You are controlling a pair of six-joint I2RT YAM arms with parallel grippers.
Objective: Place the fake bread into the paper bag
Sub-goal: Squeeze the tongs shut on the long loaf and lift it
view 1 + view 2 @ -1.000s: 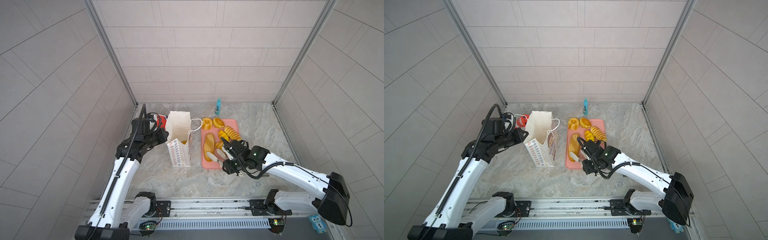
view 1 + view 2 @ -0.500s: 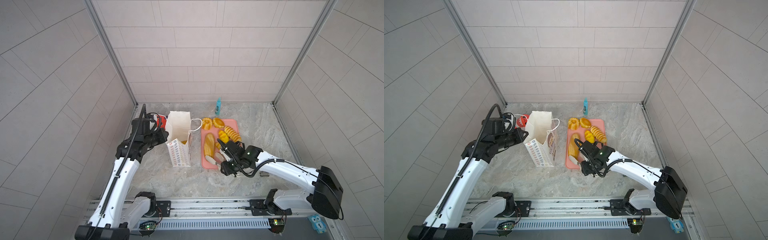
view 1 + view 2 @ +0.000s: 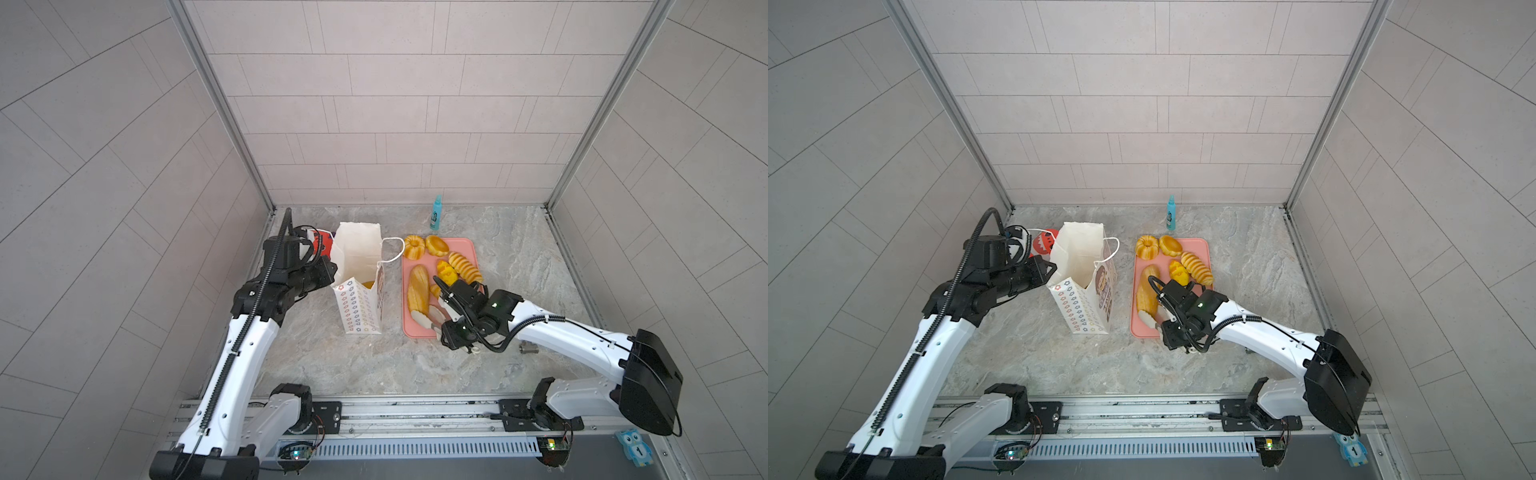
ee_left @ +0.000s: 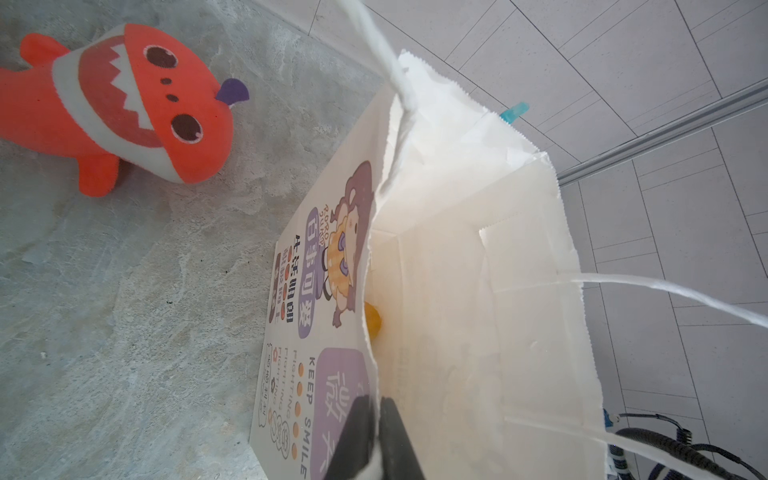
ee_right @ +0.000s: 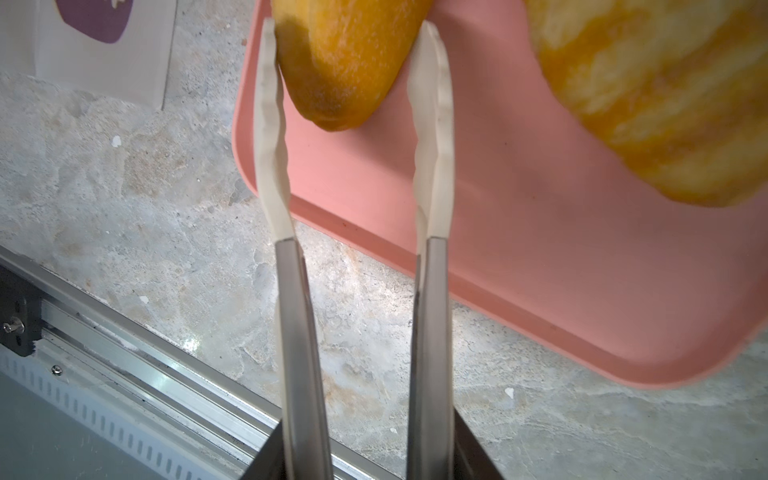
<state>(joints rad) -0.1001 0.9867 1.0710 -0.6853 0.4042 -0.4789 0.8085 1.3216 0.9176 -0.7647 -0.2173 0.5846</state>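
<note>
Left side: my left pincer (image 4: 379, 405) is pinched tight on the rim of the paper bag (image 4: 457, 249), printed wall between the fingers. The mouth stands wide and upright; one bun (image 4: 372, 322) lies at the bottom.

Right side: my right pincer (image 5: 349, 37) reaches in over the near edge of the pink tray (image 5: 519, 249). Its pale tips press both flanks of the long loaf (image 3: 417, 291) at its near end, and the loaf lies flat on the tray. The striped roll (image 3: 465, 266) sits just beside my wrist, so it is tight there.

A bare stone strip runs between tray and bag. The shark toy (image 4: 124, 104) lies apart from the bag.
</note>
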